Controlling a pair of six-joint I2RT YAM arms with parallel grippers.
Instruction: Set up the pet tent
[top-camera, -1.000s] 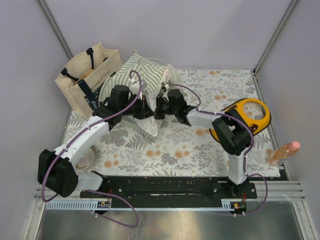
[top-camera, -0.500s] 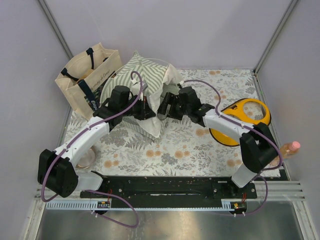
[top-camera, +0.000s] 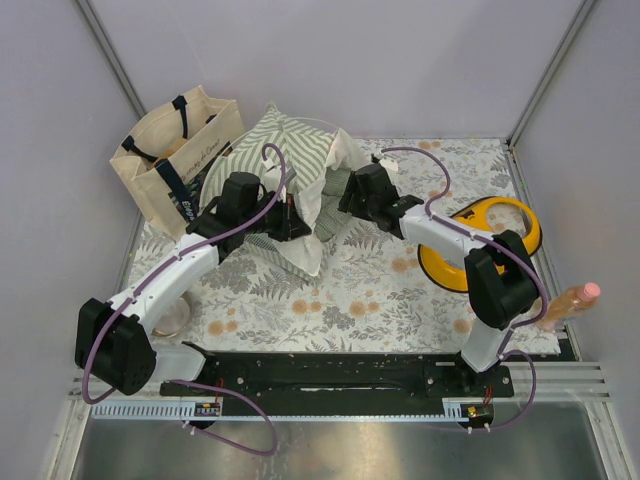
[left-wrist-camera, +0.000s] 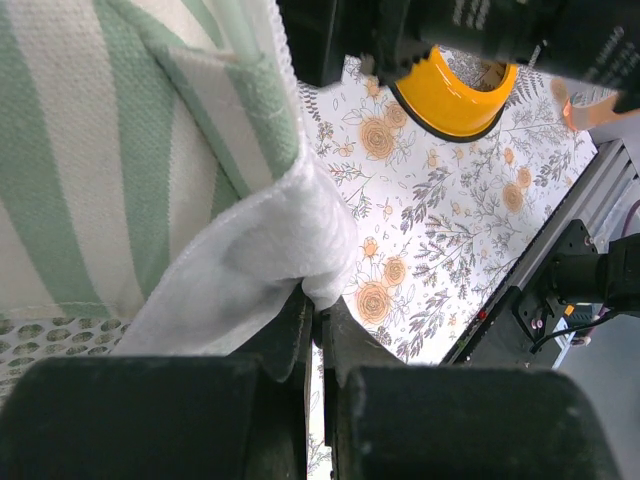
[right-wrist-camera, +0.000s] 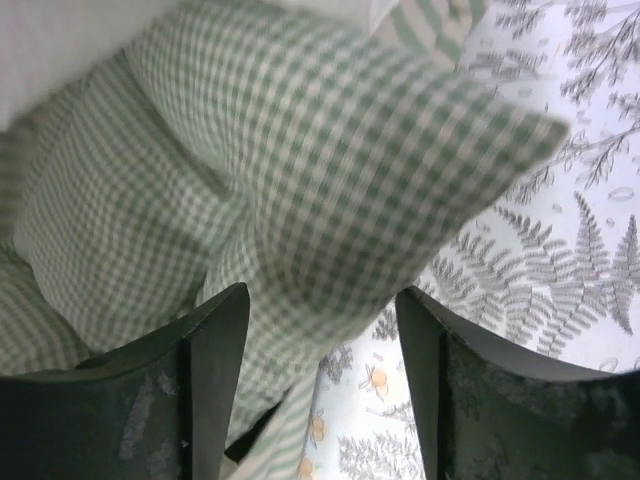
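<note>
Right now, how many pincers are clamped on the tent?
1. The left pincer pinches the white flap of the pet tent; the right pincer is open at the checked cushion, gripping nothing.

Table (top-camera: 590, 372) dressed almost edge to edge in a pale cloth (top-camera: 370, 295) printed with grey ferns and orange blooms. At the far left corner, upright on it, a beige tote bag (top-camera: 165, 165) with dark handles. Just beside that, toward the middle, the green-and-white striped pet tent (top-camera: 270, 150), bunched, a white flap hanging at the front. Against its right side, a green checked cushion (right-wrist-camera: 300, 170), one corner out over the ferns. Further right, flat on the print, a yellow ring-shaped thing (top-camera: 527, 235). At the cloth's right edge, a peach-coloured bottle (top-camera: 568, 303) with a pink cap. Near left, a small pale round object (top-camera: 178, 318), half hidden. Along the near edge, a black rail (top-camera: 330, 375).
</note>
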